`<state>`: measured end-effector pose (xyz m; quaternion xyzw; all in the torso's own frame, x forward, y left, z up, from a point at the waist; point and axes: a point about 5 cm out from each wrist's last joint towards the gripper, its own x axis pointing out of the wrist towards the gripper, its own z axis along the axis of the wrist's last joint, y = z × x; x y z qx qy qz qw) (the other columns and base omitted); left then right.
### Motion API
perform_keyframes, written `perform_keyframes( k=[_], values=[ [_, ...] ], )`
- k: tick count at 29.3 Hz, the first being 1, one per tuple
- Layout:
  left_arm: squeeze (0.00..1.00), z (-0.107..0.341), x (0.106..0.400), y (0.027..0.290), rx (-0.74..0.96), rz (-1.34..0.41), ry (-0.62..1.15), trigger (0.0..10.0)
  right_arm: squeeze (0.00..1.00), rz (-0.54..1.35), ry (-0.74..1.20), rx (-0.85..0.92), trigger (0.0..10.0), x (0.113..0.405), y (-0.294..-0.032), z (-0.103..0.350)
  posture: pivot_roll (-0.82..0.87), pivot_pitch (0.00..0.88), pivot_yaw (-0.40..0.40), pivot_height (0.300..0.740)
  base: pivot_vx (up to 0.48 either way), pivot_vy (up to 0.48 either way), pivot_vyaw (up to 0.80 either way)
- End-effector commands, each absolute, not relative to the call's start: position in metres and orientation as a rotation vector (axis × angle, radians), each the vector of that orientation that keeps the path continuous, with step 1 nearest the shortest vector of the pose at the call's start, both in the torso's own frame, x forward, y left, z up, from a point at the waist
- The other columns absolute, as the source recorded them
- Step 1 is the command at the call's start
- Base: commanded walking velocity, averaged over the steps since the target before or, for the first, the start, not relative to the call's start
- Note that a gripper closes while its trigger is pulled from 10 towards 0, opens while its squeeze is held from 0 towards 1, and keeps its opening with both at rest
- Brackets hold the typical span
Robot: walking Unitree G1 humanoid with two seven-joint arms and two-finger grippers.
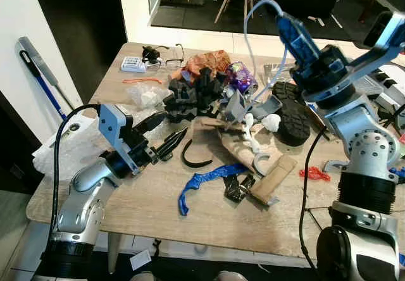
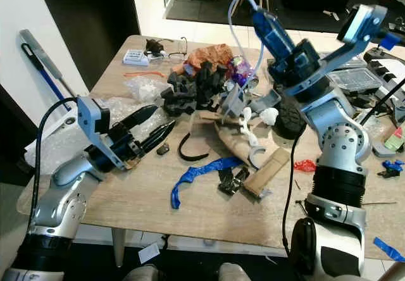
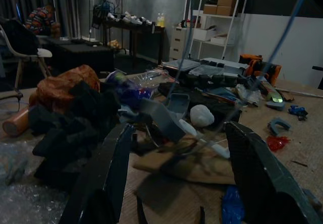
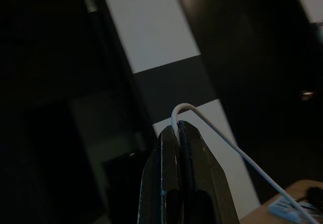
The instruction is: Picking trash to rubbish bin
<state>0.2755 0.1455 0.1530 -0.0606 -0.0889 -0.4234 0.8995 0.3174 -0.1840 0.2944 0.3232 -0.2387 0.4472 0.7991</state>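
Note:
A heap of trash lies on the wooden table (image 1: pixel 145 199): black foam chunks (image 1: pixel 193 94), an orange bag (image 1: pixel 205 61), a purple drink can, brown card (image 1: pixel 272 180), a blue plastic strip (image 1: pixel 202 183) and a black curved band (image 1: pixel 193 161). My right gripper (image 1: pixel 280 16) is raised above the heap, shut on a pale tube (image 1: pixel 248 34) that loops down into it; the right wrist view has the shut fingers (image 4: pixel 166 173) pinching that tube (image 4: pixel 227 143). My left gripper (image 1: pixel 176 121) hovers open at the table's left, pointing at the heap, with nothing between its fingers (image 3: pixel 108 173).
A black shoe (image 1: pixel 291 113) and a white lump (image 1: pixel 271 121) lie right of the heap, a red scrap (image 1: pixel 314 173) beyond. Bubble wrap (image 1: pixel 69 145) covers the left edge. Glasses (image 1: pixel 166 59) and a small keypad (image 1: pixel 133 62) sit at the far left corner. A mop (image 1: pixel 38 72) leans on the wall.

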Motion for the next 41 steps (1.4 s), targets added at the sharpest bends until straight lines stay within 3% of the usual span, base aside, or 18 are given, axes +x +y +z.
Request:
perform_keyframes(
  k=[1,8,25,41],
  values=[
    [0.00,0.154,0.273,0.144,-0.124,-0.899,-0.177,10.0,0.00,0.943,-0.599,0.684,0.0,0.313,-0.191,0.316,0.00,0.000,-0.024,0.740,0.000,0.000,0.00],
    [0.00,0.152,0.272,0.142,-0.129,-0.910,-0.172,10.0,0.00,0.852,-0.702,0.696,0.0,0.313,-0.201,0.347,0.00,0.000,-0.023,0.740,0.000,0.000,0.00],
    [0.00,0.151,0.271,0.138,-0.132,-0.921,-0.163,10.0,0.00,0.586,-0.792,0.733,0.0,0.319,-0.227,0.373,0.00,0.000,-0.023,0.740,0.000,0.000,0.00],
    [0.00,0.151,0.271,0.138,-0.132,-0.923,-0.162,10.0,0.00,0.580,-0.859,0.747,0.0,0.308,-0.232,0.396,0.00,0.000,-0.021,0.740,0.000,0.000,0.00]
  ],
)
